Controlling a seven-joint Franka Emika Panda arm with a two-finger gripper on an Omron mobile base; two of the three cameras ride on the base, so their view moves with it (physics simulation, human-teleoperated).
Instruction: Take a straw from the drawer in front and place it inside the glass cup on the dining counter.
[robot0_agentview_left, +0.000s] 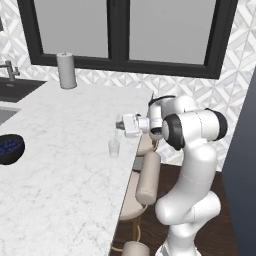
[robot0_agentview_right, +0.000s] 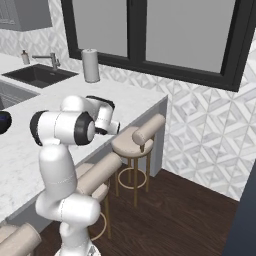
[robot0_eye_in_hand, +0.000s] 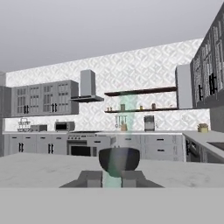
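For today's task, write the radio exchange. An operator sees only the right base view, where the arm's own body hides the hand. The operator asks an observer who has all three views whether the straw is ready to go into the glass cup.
Operator: Where is the gripper?
Observer: In the left base view the gripper reaches out level over the dining counter, near its stool-side edge.
Operator: Is it holding the straw?
Observer: Yes. In the hand view the straw stands pinched between the two shut finger tips.
Operator: And the glass cup?
Observer: The glass cup stands upright on the counter just below the gripper. I cannot tell whether the straw's end is over its mouth.
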